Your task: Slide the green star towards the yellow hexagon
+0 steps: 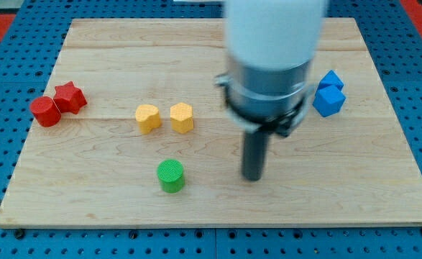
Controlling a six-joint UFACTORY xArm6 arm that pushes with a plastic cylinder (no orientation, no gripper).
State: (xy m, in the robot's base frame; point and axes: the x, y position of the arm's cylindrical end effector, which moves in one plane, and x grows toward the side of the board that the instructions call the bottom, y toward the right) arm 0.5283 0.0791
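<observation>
My tip [251, 178] rests on the wooden board [88, 187], right of centre and near the view's bottom. A yellow hexagon [182, 117] sits left of centre, with a second yellow block [147, 118] just to its left, a small gap between them. A green round block [171, 175] lies below them, about a hundred pixels left of my tip. No green star shows; the wide arm body [272, 57] hides part of the board behind it. My tip touches no block.
A red cylinder [45, 111] and a red star [70, 96] touch each other near the board's left edge. Two blue blocks [331, 79] [328, 100] sit together at the right, beside the arm body.
</observation>
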